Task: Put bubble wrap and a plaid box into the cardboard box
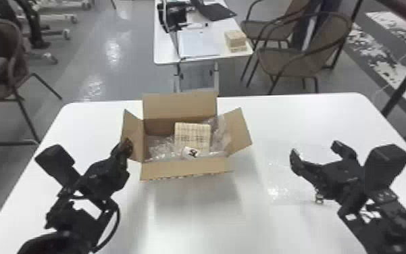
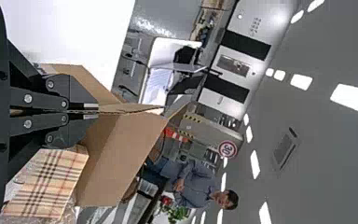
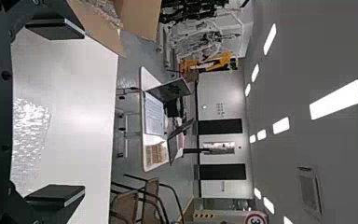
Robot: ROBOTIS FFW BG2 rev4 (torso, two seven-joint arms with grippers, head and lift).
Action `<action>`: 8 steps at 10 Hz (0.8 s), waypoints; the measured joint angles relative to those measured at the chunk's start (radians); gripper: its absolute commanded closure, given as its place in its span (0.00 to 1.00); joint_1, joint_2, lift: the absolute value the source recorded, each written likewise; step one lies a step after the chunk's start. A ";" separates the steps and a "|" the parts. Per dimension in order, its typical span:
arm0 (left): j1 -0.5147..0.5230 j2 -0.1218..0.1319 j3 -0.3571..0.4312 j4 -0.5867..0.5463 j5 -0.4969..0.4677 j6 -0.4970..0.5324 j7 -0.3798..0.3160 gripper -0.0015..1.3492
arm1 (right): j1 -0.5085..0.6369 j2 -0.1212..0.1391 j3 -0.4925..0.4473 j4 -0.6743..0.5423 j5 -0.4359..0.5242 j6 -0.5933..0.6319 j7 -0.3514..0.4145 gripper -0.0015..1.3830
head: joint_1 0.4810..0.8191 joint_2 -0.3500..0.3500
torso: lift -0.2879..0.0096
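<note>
Nearest of all, the left arm (image 1: 63, 224) and the right arm (image 1: 377, 202) are seen over the near part of the white table (image 1: 192, 216). And the plaid box (image 1: 192, 133) is in! It is nested inside the open cardboard box (image 1: 183, 169), with bubble wrap (image 1: 161, 147) bunched around it. Just outside, the left flap (image 1: 133, 135) is pinched firmly between the fingers of the left gripper (image 1: 126, 146). Farther right, nothing is gripped by the right gripper (image 1: 315, 150), its fingers spread wide, and a loose sheet (image 3: 30, 135) of clear wrap is spread on the table near it. So, by the look of it, more than half the job is done: the plaid box is packed, some padding is in, and only that sheet is left to be picked up and laid inside, probably over the top.
</note>
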 measured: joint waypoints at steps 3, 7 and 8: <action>-0.007 0.000 0.002 0.048 0.057 -0.039 0.067 0.90 | 0.010 -0.003 -0.007 0.048 0.008 -0.044 0.002 0.09 | 0.63 0.57 | 0.62; -0.006 0.000 -0.027 0.133 0.202 -0.213 0.172 0.90 | 0.011 -0.005 -0.010 0.058 0.005 -0.044 0.003 0.09 | 0.63 0.61 | 0.62; 0.000 0.000 -0.036 0.154 0.223 -0.288 0.203 0.90 | 0.011 -0.006 -0.010 0.061 0.003 -0.044 0.004 0.09 | 0.63 0.62 | 0.62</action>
